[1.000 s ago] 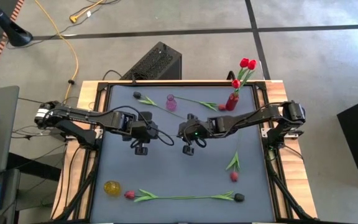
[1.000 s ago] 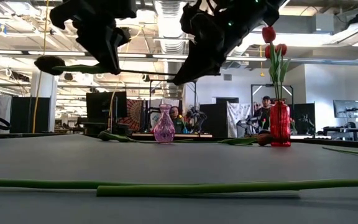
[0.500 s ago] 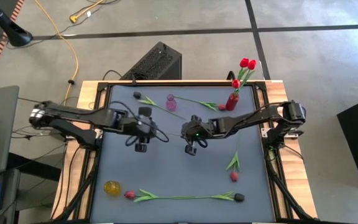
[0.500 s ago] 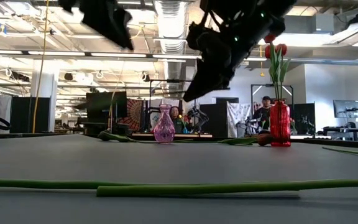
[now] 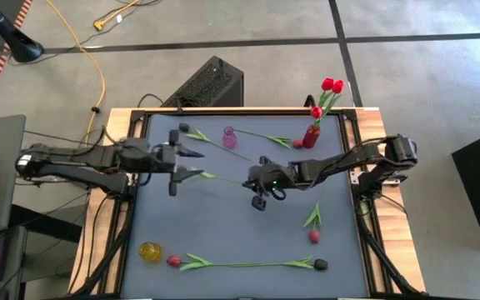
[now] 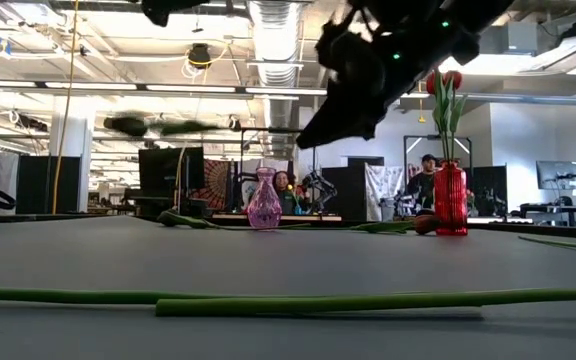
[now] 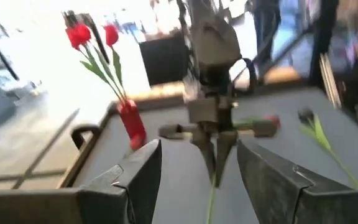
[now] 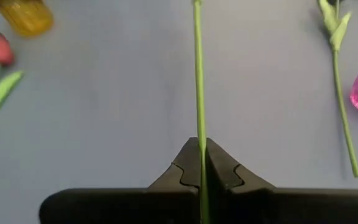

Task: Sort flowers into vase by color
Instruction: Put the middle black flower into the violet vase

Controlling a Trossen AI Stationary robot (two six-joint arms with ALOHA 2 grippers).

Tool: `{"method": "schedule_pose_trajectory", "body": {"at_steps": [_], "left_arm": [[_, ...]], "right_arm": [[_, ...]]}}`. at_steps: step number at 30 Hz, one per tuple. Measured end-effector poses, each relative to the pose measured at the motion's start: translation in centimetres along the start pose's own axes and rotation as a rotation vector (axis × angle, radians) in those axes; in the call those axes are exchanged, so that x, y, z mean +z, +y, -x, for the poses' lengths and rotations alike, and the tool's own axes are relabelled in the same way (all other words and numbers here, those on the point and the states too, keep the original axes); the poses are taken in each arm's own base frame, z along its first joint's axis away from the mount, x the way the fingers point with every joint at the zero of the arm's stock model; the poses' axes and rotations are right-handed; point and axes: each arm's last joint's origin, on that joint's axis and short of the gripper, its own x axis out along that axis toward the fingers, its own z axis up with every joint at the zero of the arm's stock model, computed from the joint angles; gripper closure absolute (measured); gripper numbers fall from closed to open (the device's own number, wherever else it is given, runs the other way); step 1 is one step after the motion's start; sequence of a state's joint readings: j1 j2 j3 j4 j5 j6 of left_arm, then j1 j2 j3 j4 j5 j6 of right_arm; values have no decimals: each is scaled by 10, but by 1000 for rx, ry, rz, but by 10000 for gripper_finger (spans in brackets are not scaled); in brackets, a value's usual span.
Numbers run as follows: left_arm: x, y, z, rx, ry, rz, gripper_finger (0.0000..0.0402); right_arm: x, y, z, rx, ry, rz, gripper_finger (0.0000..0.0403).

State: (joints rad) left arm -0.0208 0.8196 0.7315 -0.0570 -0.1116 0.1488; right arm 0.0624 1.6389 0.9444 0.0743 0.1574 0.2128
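My right gripper (image 8: 202, 163) is pinched tight on a green stem (image 8: 197, 74) held above mid-table, while my left gripper (image 5: 178, 161), fingers spread wide and empty, hangs beside the stem's far end.

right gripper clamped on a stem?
Yes. The right gripper is pinched shut on a green stem in its wrist view.

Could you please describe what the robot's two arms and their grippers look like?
Both arms are dark and slim-jointed, with black cables looping along them. The left gripper has two black, blocky fingers. The right gripper has black fingers tapering to stepped tips, and a small green light glows near its wrist.
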Motion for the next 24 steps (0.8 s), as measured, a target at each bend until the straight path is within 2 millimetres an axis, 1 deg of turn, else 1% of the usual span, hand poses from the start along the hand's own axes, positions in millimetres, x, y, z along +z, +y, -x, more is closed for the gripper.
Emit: {"method": "schedule_pose_trajectory", "body": {"at_steps": [5,6,8,10,14,20,24], "left_arm": [[-15,0,14,40,-216,58,203],[-21,0,15,57,-226,67,203],[-24,2,16,98,-264,83,203],[-27,4,18,133,-274,88,203],[-26,7,19,168,-310,73,203],[-26,12,18,202,-317,48,203],[-25,17,22,277,-318,60,203]], "right_arm": [[-4,-4,21,35,-159,-25,378],[-5,-5,26,44,-199,-33,378],[-5,-6,35,85,-273,-61,378],[-5,-6,41,126,-317,-67,378],[-2,-1,54,165,-381,-62,378],[-1,2,65,177,-387,-37,378],[0,3,70,177,-388,-30,378]]}}
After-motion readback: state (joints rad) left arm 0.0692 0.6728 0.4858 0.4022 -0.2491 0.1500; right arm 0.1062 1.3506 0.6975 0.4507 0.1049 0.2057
